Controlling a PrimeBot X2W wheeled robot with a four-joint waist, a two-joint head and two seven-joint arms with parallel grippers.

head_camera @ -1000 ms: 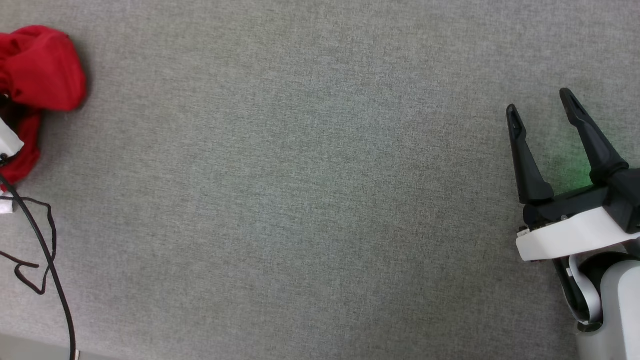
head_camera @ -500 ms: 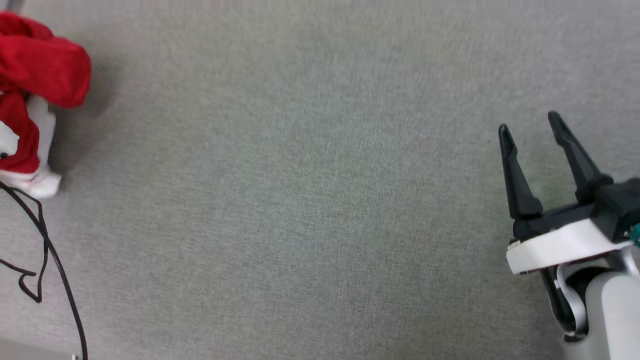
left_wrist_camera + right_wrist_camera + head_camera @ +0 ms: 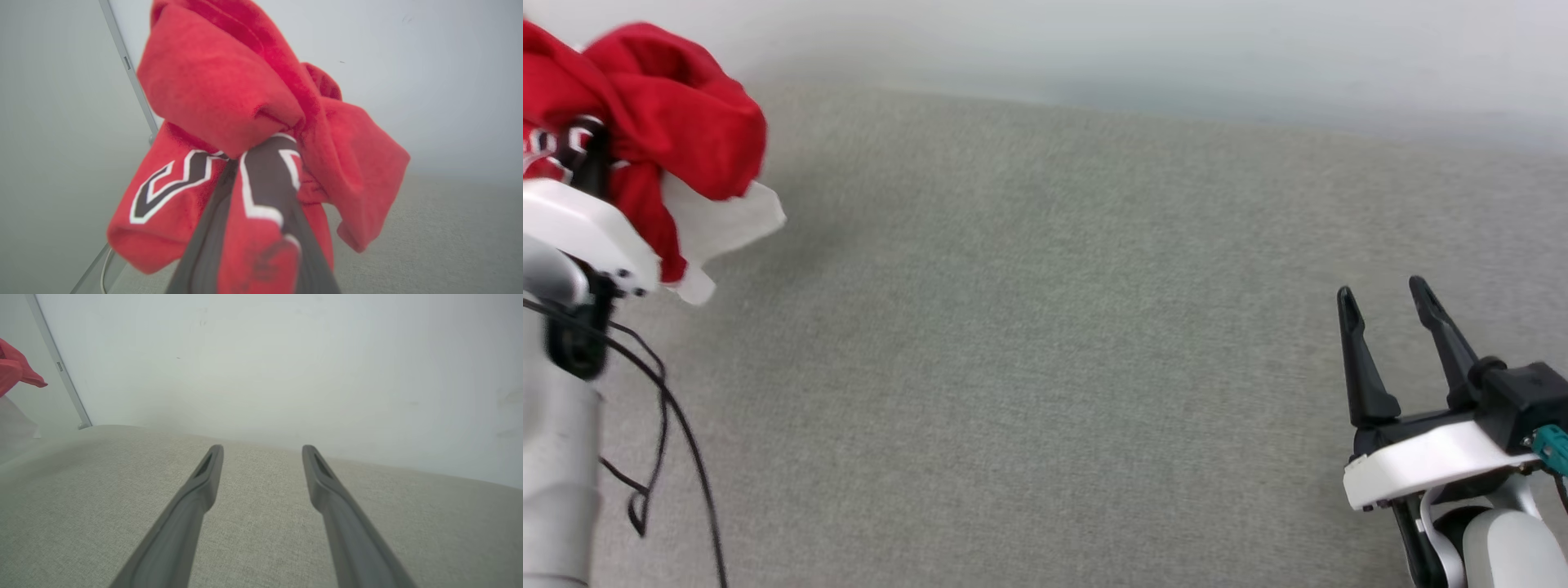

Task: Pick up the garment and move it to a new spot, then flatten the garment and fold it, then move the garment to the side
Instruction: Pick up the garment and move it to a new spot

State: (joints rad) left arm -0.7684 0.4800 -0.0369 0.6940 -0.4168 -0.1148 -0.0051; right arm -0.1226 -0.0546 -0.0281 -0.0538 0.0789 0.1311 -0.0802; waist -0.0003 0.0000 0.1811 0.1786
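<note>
- the garment (image 3: 678, 122) is a bunched red bundle hanging above the grey cloth surface (image 3: 1045, 327), high at the far left of the head view, with a white sleeve (image 3: 727, 220) drooping from its lower edge.
- in the left wrist view its black print (image 3: 171, 188), outlined in white, is folded round the fingers, and red lobes bulge above and to either side.
- the left gripper (image 3: 584, 147) is clenched on a pinch of that cloth. its two dark fingers meet with fabric squeezed between them, so only a small fold carries the whole shirt.
- the main risk, as i judge it: the pinch is narrow and the load hangs lopsided, so a quick swing to the new spot could let the fold slide out and drop the shirt short.
- the bundle is twisted on itself. set down like this it would likely land in a knot with the sleeve trapped underneath, making flattening harder.
- a loose black cable (image 3: 678, 425) loops just below the left wrist, and a trailing sleeve or hem could catch on it while the arm travels.
- the pale wall (image 3: 1094, 49) and its metal strip (image 3: 130, 77) stand behind the bundle, so a wide arc might brush cloth against them.
- the right gripper (image 3: 1380, 290) hovers well above the table at the far right, well apart from the shirt, fingers spread and grasping nothing. it looks too far off to catch a slip.
</note>
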